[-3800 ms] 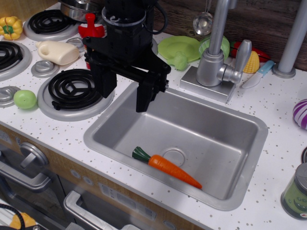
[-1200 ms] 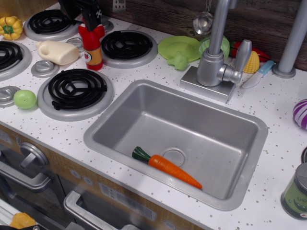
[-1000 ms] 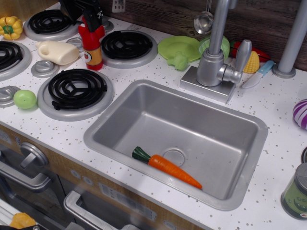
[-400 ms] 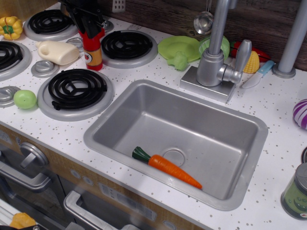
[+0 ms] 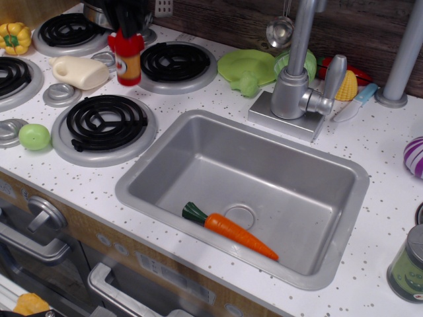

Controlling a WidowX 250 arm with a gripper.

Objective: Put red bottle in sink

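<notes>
The red bottle (image 5: 127,61) is upright at the back left, between the stove burners, its base a little above the counter. My gripper (image 5: 127,25) comes down from the top edge, and its black fingers are shut on the bottle's nozzle cap, which they hide. The silver sink (image 5: 360,179) lies to the right and nearer the front, well apart from the bottle. An orange carrot (image 5: 234,231) lies in the sink beside the round drain (image 5: 240,215).
A cream-white bottle (image 5: 79,71) lies left of the red bottle. A green ball (image 5: 34,136) and black burners (image 5: 102,122) are front left. The faucet (image 5: 297,72) stands behind the sink, next to a green plate (image 5: 248,66). A can (image 5: 410,264) stands far right.
My gripper moved from over the sink to the back left, came down on the bottle's cap and closed. The bottle has now risen slightly off the counter.
</notes>
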